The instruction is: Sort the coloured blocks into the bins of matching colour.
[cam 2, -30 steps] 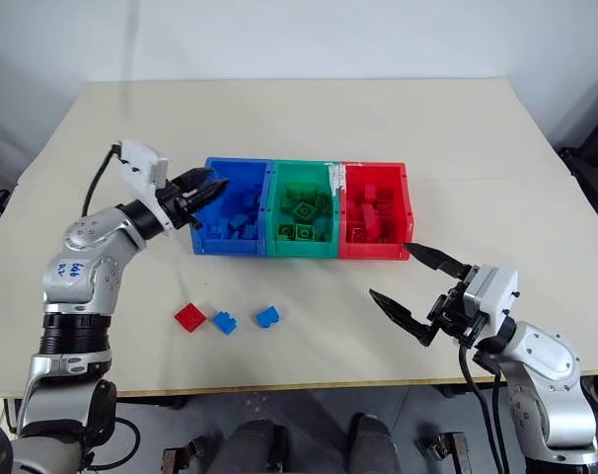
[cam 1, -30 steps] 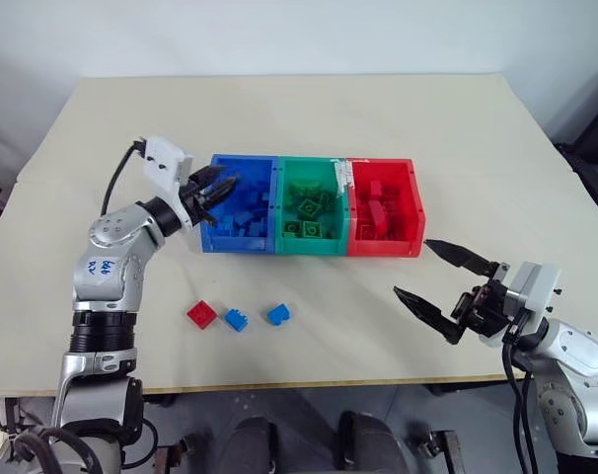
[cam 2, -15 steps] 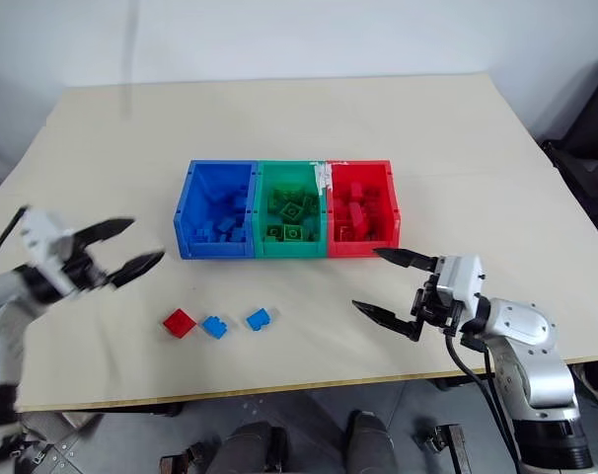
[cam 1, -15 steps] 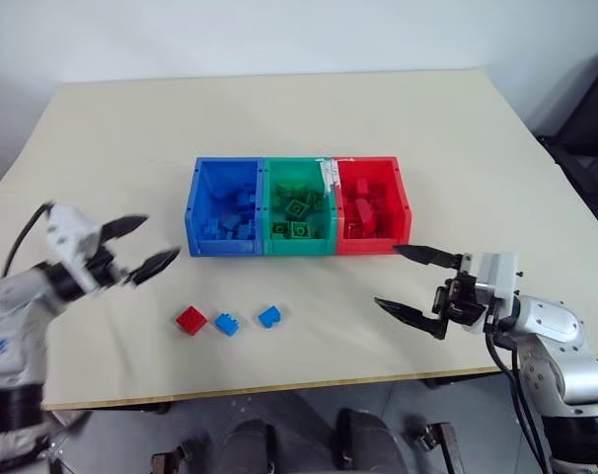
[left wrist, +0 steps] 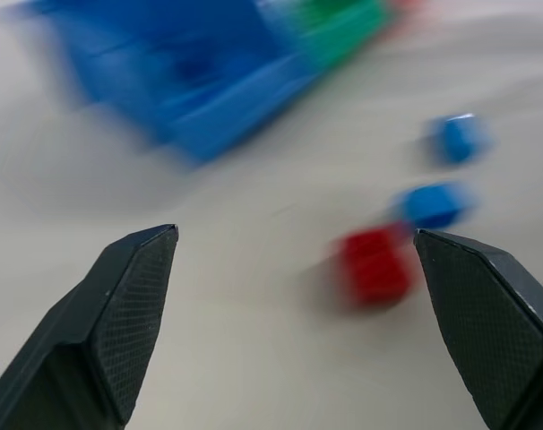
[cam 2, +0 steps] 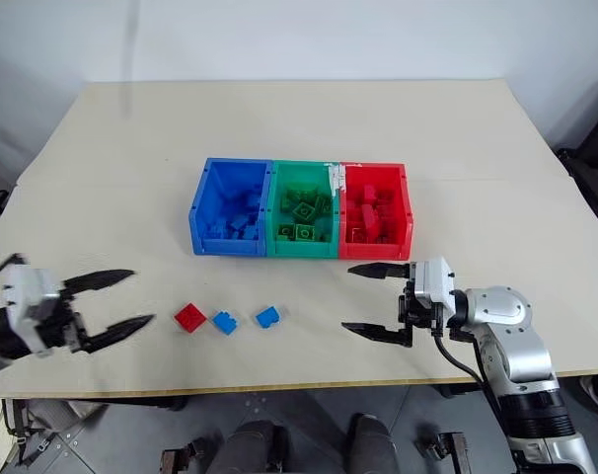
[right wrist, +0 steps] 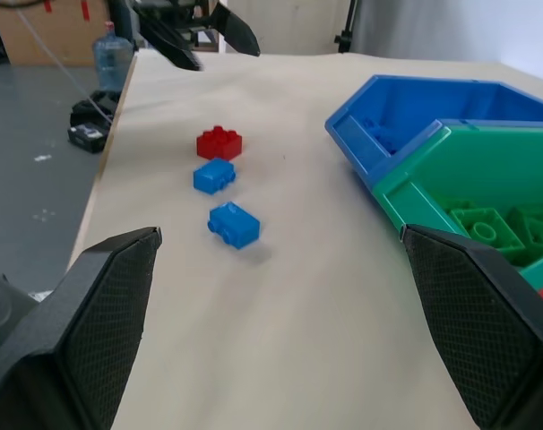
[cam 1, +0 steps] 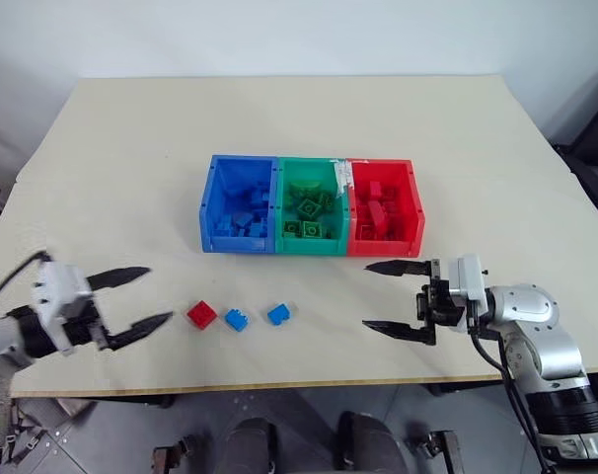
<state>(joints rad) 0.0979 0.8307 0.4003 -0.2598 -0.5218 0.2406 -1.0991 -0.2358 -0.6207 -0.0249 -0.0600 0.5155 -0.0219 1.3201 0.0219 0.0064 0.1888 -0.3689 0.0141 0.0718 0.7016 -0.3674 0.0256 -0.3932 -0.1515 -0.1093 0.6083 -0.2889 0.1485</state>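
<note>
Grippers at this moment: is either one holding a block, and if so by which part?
Nothing is held. The left gripper and the right gripper are both open and empty, apart from the three loose blocks on the table.

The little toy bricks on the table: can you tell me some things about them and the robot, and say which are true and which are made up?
1. Three small studded plastic bricks lie loose on the beige table: one red brick and two blue ones. True.
2. A green brick lies loose on the table. False: green bricks are seen in the green plastic bin.
3. The left gripper is holding the red brick. False: it is open and empty, off to the side of the brick.
4. The right gripper is open. True.
5. The blue plastic bin is in the middle of the row. False: the green bin is in the middle, with the red plastic bin at the other end.
</note>
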